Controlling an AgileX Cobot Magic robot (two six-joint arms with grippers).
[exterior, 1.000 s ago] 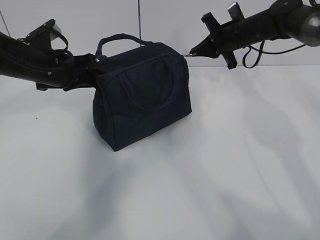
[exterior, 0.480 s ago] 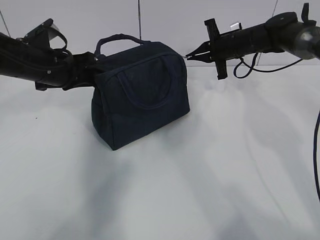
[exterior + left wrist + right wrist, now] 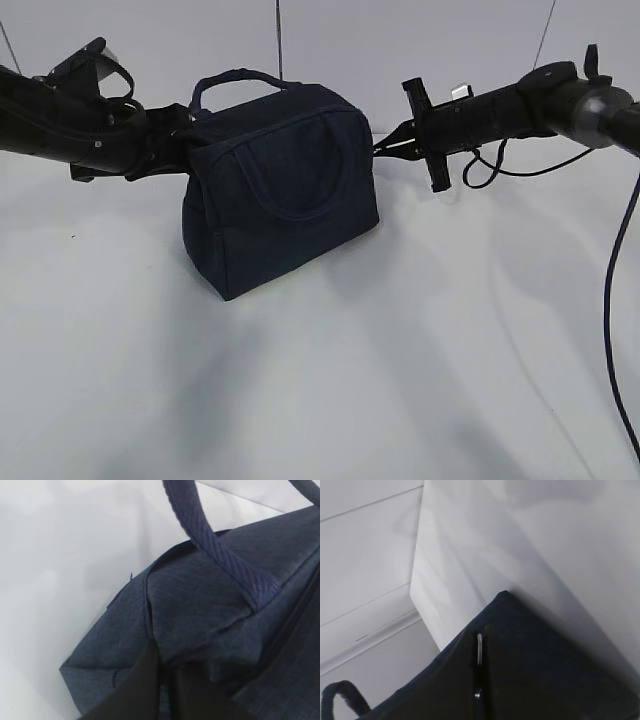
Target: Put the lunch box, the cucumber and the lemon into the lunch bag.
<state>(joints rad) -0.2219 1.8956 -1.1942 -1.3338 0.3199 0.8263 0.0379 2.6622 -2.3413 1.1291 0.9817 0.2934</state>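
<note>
The navy lunch bag (image 3: 285, 195) stands on the white table with its top closed. My left gripper (image 3: 186, 138) is shut on the fabric at the bag's left end; its dark fingers (image 3: 145, 680) pinch a fold of the bag (image 3: 210, 595) below a loop handle (image 3: 215, 540). My right gripper (image 3: 386, 148) is at the bag's upper right end, shut on the metal ring pull (image 3: 479, 649), which shows edge-on between its dark fingers. The lunch box, the cucumber and the lemon are out of view.
The white table (image 3: 400, 380) stretches out in front of the bag, with a pale wall (image 3: 330, 40) behind. A black cable (image 3: 610, 300) hangs from the right arm at the far right.
My right gripper has moved down and a little left with the ring pull, and its wrist has turned. The bag's top right end is at about the same height. The left arm has not moved.
</note>
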